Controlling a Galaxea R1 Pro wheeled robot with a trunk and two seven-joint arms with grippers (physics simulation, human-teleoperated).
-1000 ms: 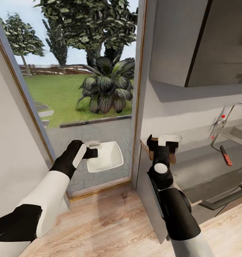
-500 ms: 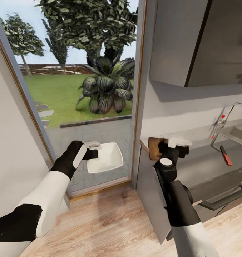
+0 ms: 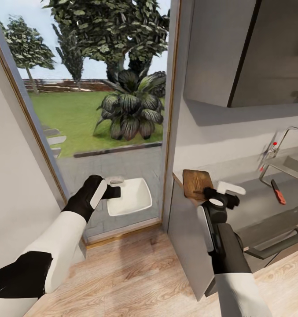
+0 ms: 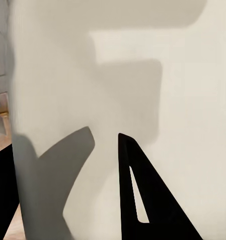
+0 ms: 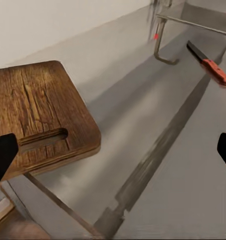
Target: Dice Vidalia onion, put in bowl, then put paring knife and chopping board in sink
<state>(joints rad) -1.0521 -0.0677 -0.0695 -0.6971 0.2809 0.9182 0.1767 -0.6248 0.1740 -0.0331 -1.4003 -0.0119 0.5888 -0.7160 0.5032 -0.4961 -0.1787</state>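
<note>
A rectangular brown wooden chopping board (image 3: 197, 183) with an oblong handle slot is laid flat at the end corner of the glossy grey countertop (image 3: 254, 207). A red-handled, dark-bladed paring knife (image 3: 278, 192) is seen flat further along, well apart, just beside the steel sink (image 3: 294, 166). A shallow squarish white bowl (image 3: 130, 195) is held beyond the countertop's end.

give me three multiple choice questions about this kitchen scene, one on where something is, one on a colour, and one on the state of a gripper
1. Where does the chopping board lie?
A. In the sink
B. On the floor
C. On the countertop, at its end near the window

2. What colour is the paring knife handle?
A. Red
B. Blue
C. Yellow

3. What is the state of the left gripper?
A. Open and empty
B. Shut on the bowl
C. Shut on the knife

Answers:
1. C: the head view shows the board flat on the grey slab's window end.
2. A: the right wrist view shows a red handle and dark blade.
3. B: the jaws clamp the white bowl's rim, holding it off the counter.
</note>
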